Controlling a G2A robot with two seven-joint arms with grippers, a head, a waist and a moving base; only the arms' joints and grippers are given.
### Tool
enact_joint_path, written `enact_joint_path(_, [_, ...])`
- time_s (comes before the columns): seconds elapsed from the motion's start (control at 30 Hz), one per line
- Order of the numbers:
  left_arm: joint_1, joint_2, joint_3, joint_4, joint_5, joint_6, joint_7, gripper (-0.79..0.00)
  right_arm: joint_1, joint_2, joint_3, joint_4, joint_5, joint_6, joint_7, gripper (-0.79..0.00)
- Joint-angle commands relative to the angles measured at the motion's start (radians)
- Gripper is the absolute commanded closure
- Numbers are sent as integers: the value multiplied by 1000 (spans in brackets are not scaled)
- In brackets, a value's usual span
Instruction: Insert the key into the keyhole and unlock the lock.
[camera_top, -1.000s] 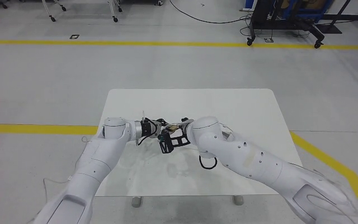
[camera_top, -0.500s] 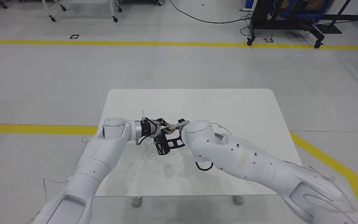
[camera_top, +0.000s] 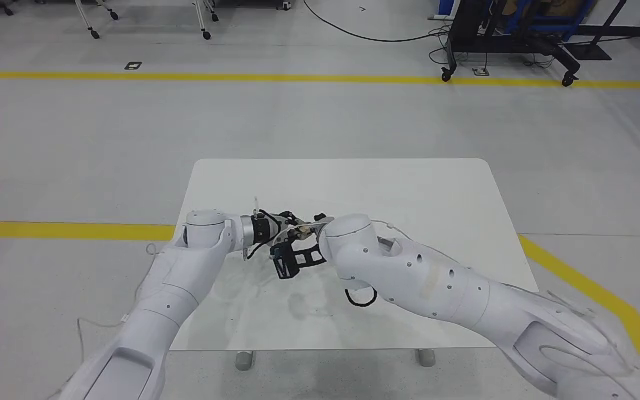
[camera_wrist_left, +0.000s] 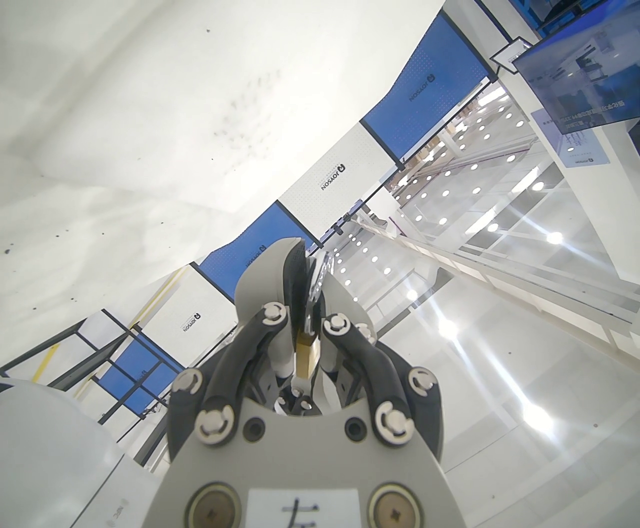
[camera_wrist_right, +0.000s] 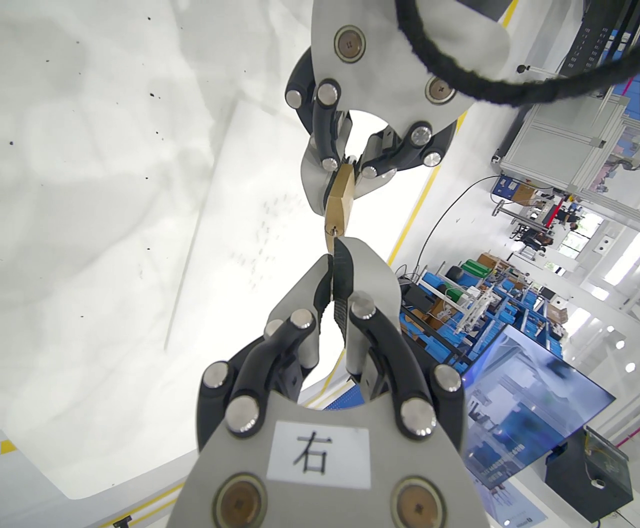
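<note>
Table: white, rounded corners, on a grey floor with yellow lines.

Left arm: white, comes in from the near left and ends over the left-centre of the table.

Right arm: white, comes in from the near right and crosses to meet the left arm tip to tip.

Left gripper: fingers closed tight on the lock, with no free gap between the pads. A brass piece sits between the pads in the left wrist view; it is the lock's body, with the silvery shackle just above.

Right gripper: fingers pressed almost together, only a thin slit between the ribbed pads, apparently pinching the key. Its tips are touching or just beside the lock's free end.

Lock: small brass padlock, held off the table left of centre, between the two grippers. Its body sticks out past the left fingertips toward the right gripper.

Key: nearly all hidden between the right pads. A short tip shows at the lock's end face.
</note>
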Motion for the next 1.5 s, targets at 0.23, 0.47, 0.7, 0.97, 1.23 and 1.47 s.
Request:
enact_joint_path(0.23, [0,1,2,1,-6,-5,-8,0,4,-8,-6,5,9,3,3,0])
enact_joint_path(0.47, [-1,2,3,1,-9,-6,-13,0,7,-14,-16,8,11,3,3,0])
enact_joint_path(0.7, [0,3,5,2,-13,-10,-22,0,9,-15,-6,20,19,0,0,0])
enact_joint_path(0.97, [-4,5,3,13,-28,-4,-51,0,-4,-8,49,32,42,-27,-41,0])
enact_joint_path(1.23, [-9,5,6,21,-33,-2,-59,0,-36,8,106,0,42,-50,-62,-785])
enact_joint_path(1.47, [-10,7,4,25,-36,-6,-60,0,-71,27,178,-25,66,-68,-138,-785])
